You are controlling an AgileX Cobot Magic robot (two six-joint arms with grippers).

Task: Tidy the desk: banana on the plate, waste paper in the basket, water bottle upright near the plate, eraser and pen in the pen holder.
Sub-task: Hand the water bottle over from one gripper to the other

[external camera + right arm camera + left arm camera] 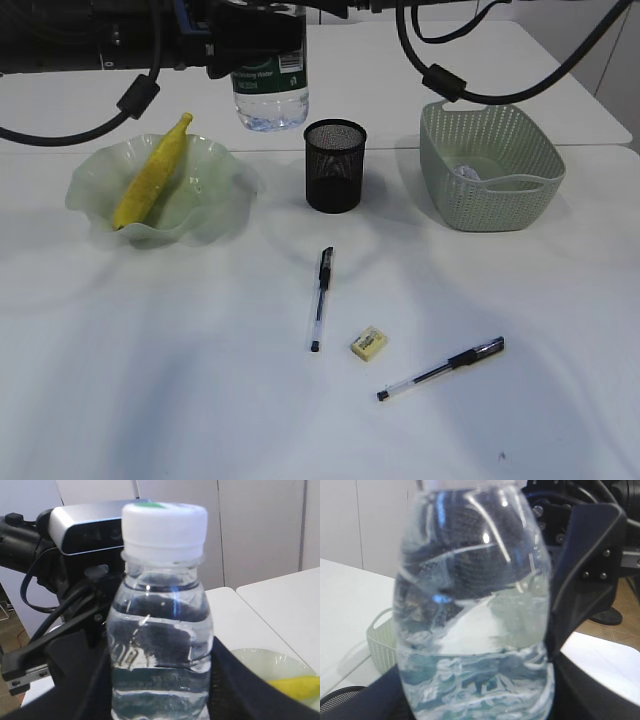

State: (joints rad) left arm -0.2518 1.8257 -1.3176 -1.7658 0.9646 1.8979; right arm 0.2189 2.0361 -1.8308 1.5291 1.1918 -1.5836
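A: Where is the water bottle (270,95)?
B: Upright, lifted off the counter (200,400), up at the back between the plate (215,215) and the pen holder (335,165). Clear, green label, white cap in the right wrist view.

A: Left tool (240,55)?
B: Dark body sits right at the bottle's upper part. In its wrist view one finger (585,575) lies against the bottle's right flank, the bottle fills the gap — whether the grip bears or the jaws only flank it, I cannot tell.

A: Right tool (160,700)?
B: Its dark fingers hug the bottle low on both sides — closed around it, holding it.

A: The rest?
B: Banana (152,172) lies on the plate. Crumpled paper (470,172) is in the basket (490,205), right of the pen holder. Two pens rest on the counter: one (320,298) near the centre, another (442,368) to the right at a slant. Eraser (368,343) lies between them, apart from both.
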